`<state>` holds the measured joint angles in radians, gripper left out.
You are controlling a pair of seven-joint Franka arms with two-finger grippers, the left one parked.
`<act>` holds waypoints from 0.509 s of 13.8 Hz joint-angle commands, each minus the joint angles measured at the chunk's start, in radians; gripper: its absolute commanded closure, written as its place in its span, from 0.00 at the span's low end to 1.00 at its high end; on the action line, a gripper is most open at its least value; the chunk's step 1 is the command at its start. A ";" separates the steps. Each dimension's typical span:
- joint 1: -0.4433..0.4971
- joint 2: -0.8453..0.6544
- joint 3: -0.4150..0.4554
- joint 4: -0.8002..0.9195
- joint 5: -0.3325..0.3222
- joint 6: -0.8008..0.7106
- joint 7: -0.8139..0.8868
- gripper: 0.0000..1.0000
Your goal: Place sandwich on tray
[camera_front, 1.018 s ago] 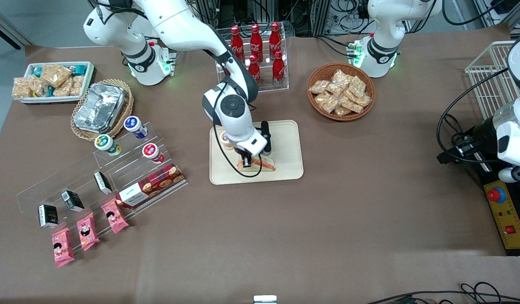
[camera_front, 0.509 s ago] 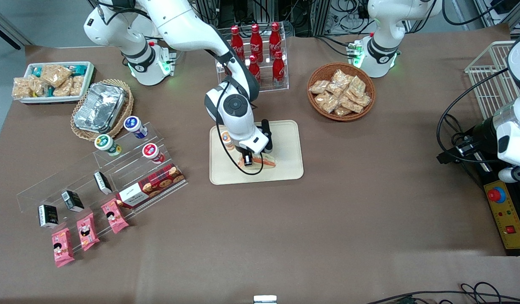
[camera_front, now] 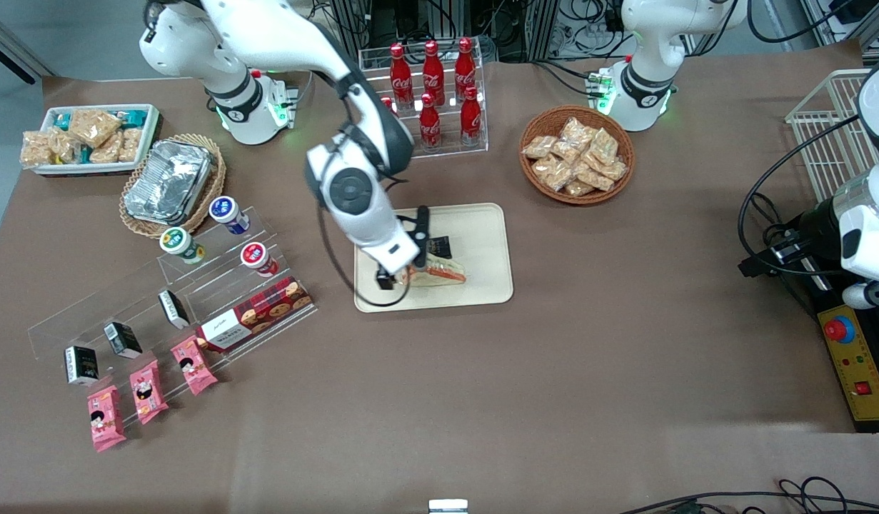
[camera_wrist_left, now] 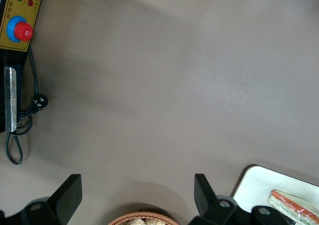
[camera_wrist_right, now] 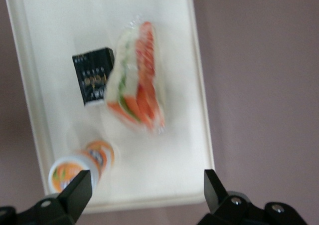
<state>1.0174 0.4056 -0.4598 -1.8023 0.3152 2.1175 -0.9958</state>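
Note:
The sandwich [camera_front: 439, 273] [camera_wrist_right: 137, 85], a clear-wrapped wedge with orange and green filling, lies flat on the cream tray [camera_front: 482, 235] [camera_wrist_right: 60, 15]. It rests in the part of the tray nearer the front camera. My gripper [camera_front: 396, 277] [camera_wrist_right: 144, 190] hangs above the tray's edge toward the working arm's end. It is open, its fingers are spread wide, and nothing is between them. It does not touch the sandwich. The left wrist view catches a corner of the tray [camera_wrist_left: 256, 182] with the sandwich [camera_wrist_left: 294, 207] on it.
A small black packet [camera_front: 440, 246] [camera_wrist_right: 93, 76] and an orange-lidded cup [camera_wrist_right: 79, 165] also lie on the tray. A rack of cola bottles [camera_front: 432, 86], a wicker basket of snack packets [camera_front: 576, 153], a foil container [camera_front: 169, 182] and a clear stepped shelf [camera_front: 218, 235] surround it.
The gripper has let go of the sandwich, opened, and risen away toward the working arm's end. The sandwich stays lying on the tray.

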 commanded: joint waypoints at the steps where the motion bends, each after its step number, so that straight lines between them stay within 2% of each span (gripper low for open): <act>1: 0.000 -0.126 -0.110 -0.019 -0.001 -0.123 0.009 0.00; 2: -0.002 -0.157 -0.162 -0.009 -0.011 -0.175 0.011 0.00; 3: -0.041 -0.189 -0.190 0.007 -0.013 -0.241 0.013 0.00; 4: -0.131 -0.215 -0.177 0.032 -0.014 -0.314 0.019 0.00; 7: -0.395 -0.278 -0.064 0.089 -0.034 -0.474 0.046 0.00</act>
<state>0.7682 0.1700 -0.6081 -1.7459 0.3054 1.7272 -0.9936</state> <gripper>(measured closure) 0.000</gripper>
